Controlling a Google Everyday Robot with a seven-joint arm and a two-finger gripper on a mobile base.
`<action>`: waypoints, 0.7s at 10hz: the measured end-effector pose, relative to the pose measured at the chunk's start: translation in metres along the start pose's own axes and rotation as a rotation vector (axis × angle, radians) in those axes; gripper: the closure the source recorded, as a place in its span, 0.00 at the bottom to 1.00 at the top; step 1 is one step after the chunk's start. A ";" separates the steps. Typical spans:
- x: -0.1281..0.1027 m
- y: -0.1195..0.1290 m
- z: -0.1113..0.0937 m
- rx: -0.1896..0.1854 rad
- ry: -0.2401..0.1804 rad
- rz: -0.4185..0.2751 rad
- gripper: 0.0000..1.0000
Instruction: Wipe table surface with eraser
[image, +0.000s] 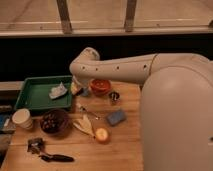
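The table surface (92, 152) is a light-brown plank top that fills the lower left of the camera view. My white arm reaches in from the right, its wrist bent down over the back of the table. My gripper (77, 89) hangs well above the table between the green tray's right edge and a red bowl, and it is shut. Whether anything is in it I cannot make out. The eraser does not show anywhere in this view.
A green tray (30, 95) holding a white-grey cloth (57, 91) sits at the back left. On the table are a red bowl (100, 86), a small dark cup (114, 97), a blue sponge (116, 117), a dark bowl (52, 121), a white cup (22, 119), a round orange fruit (102, 134) and a black-handled tool (55, 158).
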 end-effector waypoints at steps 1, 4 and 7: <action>0.000 0.000 0.000 0.001 0.000 0.000 1.00; 0.001 -0.001 0.002 -0.004 0.007 -0.001 1.00; 0.032 -0.023 0.002 -0.009 0.033 0.044 1.00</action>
